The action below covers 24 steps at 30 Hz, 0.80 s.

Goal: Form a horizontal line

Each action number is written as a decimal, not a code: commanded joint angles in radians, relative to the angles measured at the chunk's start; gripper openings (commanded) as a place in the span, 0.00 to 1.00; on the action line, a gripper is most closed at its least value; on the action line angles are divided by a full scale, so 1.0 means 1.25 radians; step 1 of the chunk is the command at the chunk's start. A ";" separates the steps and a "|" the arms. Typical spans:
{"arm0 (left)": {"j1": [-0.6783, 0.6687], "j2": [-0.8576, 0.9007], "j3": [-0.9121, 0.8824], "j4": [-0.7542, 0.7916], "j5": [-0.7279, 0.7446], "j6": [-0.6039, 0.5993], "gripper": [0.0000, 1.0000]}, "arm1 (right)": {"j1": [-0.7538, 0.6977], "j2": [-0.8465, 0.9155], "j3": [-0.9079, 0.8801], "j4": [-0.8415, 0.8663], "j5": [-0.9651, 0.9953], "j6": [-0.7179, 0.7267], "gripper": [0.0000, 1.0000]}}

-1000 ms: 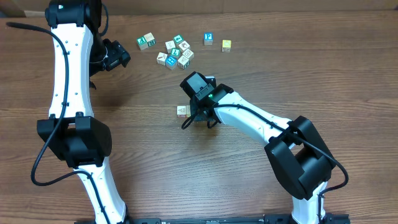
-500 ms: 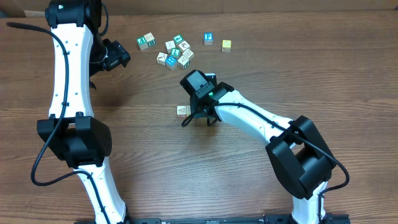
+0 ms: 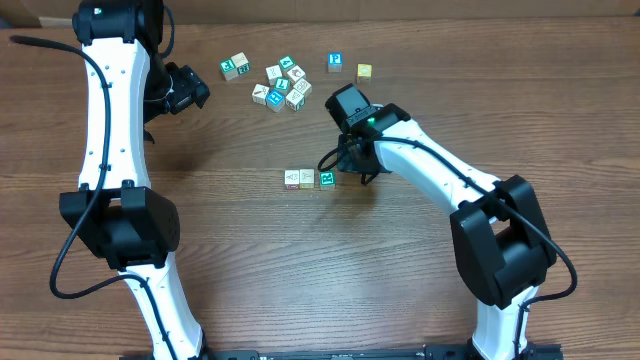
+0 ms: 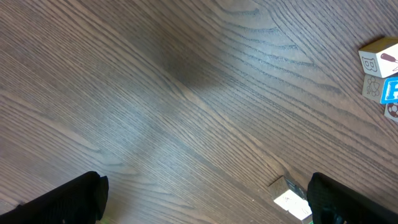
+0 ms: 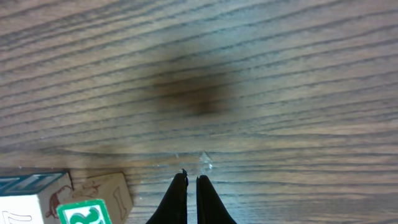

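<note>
The horizontal line (image 3: 308, 178) lies mid-table: two whitish cubes with reddish marks and a teal-and-white cube (image 3: 326, 179) at its right end, a small gap from them. The yellow cube (image 3: 364, 72) sits apart at the back. My right gripper (image 3: 345, 168) is shut and empty, just right of the row. In the right wrist view its closed fingers (image 5: 191, 186) are over bare wood, with the row's end (image 5: 93, 202) at the lower left. My left gripper (image 3: 196, 92) is open and empty at the back left; its fingers (image 4: 205, 199) spread wide.
A loose jumble of white and teal cubes (image 3: 283, 85) lies at the back, with a pair of cubes to its left and a blue-and-white one (image 3: 335, 62) to its right. A cube (image 4: 291, 199) lies by my left gripper's right finger.
My right gripper has moved right and back, away from the row. The teal-and-white cube, hidden under it before, now shows at the row's right end. The left arm has not moved.
</note>
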 commanded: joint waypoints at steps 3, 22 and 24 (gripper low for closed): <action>-0.002 0.005 0.000 -0.002 0.000 0.007 1.00 | 0.003 -0.011 -0.052 0.027 -0.085 0.002 0.04; -0.002 0.005 0.000 -0.002 0.000 0.007 1.00 | 0.031 -0.011 -0.089 0.061 -0.165 0.051 0.04; -0.002 0.005 0.000 -0.002 0.000 0.007 0.99 | 0.034 -0.011 -0.089 0.072 -0.166 0.052 0.04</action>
